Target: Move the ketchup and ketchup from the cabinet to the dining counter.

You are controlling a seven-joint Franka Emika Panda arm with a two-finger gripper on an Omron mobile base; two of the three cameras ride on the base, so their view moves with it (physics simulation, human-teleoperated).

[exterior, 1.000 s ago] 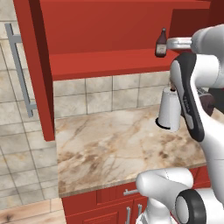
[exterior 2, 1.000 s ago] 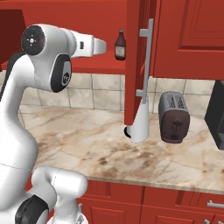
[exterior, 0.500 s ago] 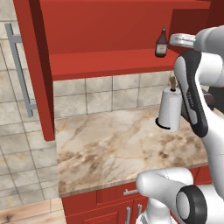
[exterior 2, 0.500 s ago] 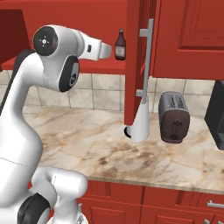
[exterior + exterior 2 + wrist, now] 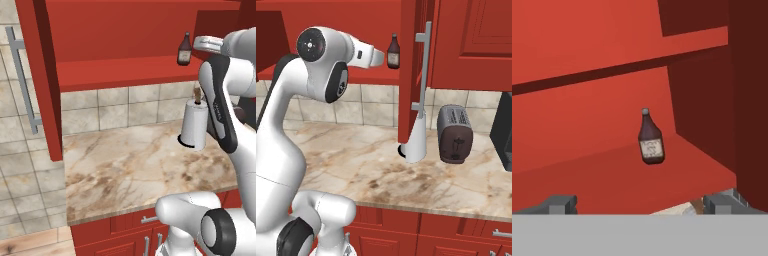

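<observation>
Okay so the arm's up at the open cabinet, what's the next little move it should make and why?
Probably ease the open gripper straight forward toward the ketchup. The bottle stands upright on the cabinet shelf, roughly centered between the widely spread fingertips but apart from them, so the jaws need to reach around it before closing.

Ketchup (image 5: 650,142) upright on cabinet (image 5: 125,70) shelf, paper-towel roll (image 5: 194,126) on worktop (image 5: 140,165) below

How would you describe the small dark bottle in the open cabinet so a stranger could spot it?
Look up at the open red wall cabinet above the marbled worktop. On its lower red shelf stands a small dark red-brown ketchup bottle with a narrow neck and a pale label, the one item visible on that shelf.
</observation>
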